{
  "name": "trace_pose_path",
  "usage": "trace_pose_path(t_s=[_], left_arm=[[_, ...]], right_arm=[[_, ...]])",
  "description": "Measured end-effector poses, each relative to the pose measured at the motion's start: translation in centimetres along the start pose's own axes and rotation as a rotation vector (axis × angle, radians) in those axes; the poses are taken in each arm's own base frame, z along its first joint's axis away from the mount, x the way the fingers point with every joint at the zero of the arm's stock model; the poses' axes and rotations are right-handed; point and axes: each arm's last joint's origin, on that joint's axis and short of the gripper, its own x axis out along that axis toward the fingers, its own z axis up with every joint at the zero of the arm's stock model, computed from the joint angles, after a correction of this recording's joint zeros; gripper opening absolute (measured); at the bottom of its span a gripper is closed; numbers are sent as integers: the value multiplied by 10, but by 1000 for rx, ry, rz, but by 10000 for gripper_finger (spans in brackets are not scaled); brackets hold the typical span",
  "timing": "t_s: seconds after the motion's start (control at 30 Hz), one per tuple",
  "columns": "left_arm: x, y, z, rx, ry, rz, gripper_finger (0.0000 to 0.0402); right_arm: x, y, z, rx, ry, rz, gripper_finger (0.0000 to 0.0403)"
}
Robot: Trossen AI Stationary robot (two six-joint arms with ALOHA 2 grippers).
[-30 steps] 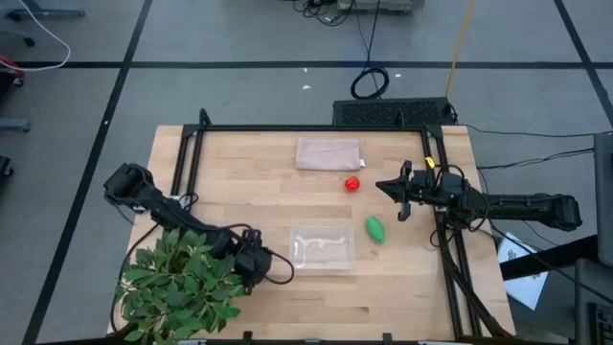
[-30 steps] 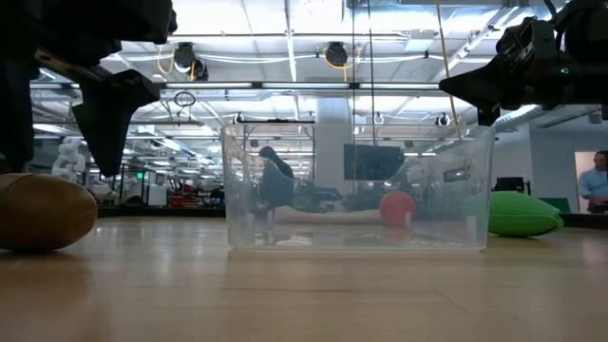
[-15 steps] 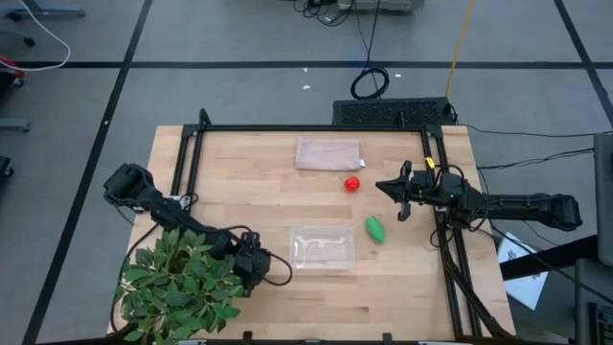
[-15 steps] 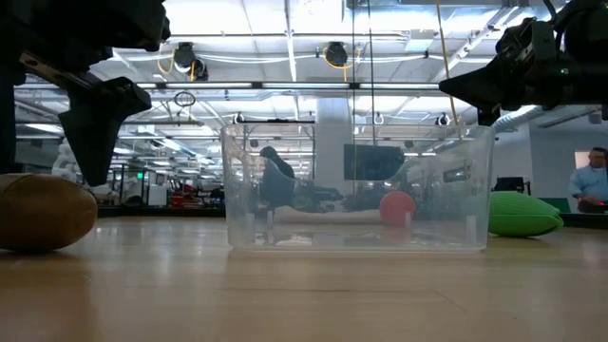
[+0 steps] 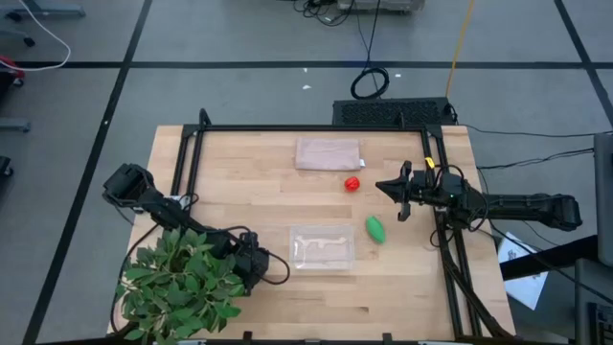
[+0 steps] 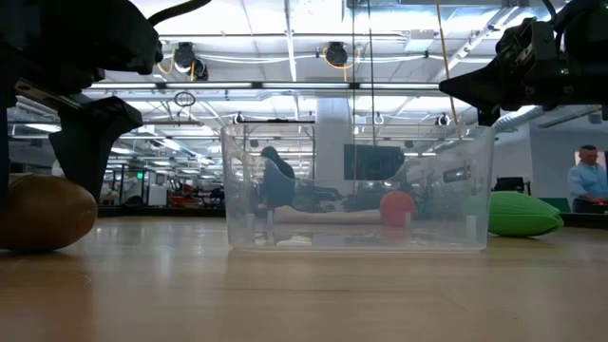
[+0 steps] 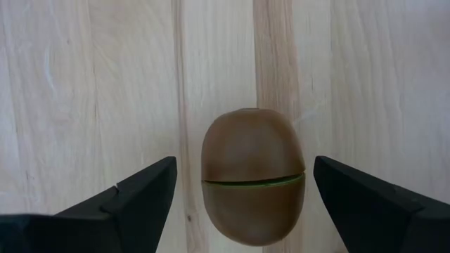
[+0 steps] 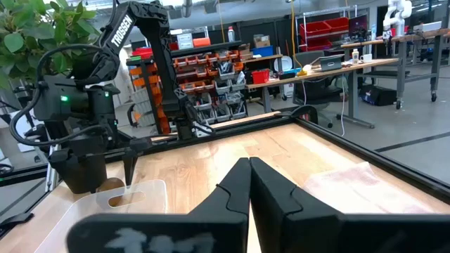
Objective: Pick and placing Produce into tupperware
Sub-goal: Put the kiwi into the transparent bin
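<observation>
Leafy plant (image 5: 177,287), pinkish-beige mat (image 5: 329,152)

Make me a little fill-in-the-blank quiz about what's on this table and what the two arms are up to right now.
1. The left gripper, fingers spread, hangs over the brown ____.
2. The clear tupperware holds ____ fruit.
3. The right gripper, near the red fruit, is ____.
4. The green fruit lies ____ the tupperware.

Missing words: kiwi; no; shut; outside
</observation>
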Motion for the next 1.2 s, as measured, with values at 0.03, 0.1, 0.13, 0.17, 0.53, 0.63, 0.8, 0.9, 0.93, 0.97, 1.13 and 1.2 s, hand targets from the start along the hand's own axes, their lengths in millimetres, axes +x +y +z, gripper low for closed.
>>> trace_pose_path(t_s=[0.03,0.1,0.13,0.17,0.53,0.63,0.8,0.9,0.93,0.97,1.13,1.2], left_arm=[[0,0,0,0,0,0,342],[0,0,0,-1,-1,-1,342],[0,0,0,-1,-2,-2,342],[0,0,1,0,-6,-4,342],[11,-2,1,5,21,-18,342],[22,-2,-1,9,60,-3,342],[30,-2,-2,26,85,12,342],[30,-1,-2,20,82,11,342],[29,-1,-2,20,78,11,342],[28,-1,-1,20,75,10,342],[28,-2,-1,26,75,6,342],[28,-1,-1,30,75,7,342]], right_arm=[[0,0,0,0,0,0,0],[0,0,0,0,0,0,0],[0,0,0,0,0,0,0],[0,0,0,0,0,0,0],[0,0,0,0,0,0,0],[0,0,0,0,2,-1,0],[0,0,0,0,1,0,0],[0,0,0,0,0,0,0],[0,0,0,0,0,0,0],[0,0,0,0,0,0,0],[0,0,0,0,0,0,0],[0,0,0,0,0,0,0]])
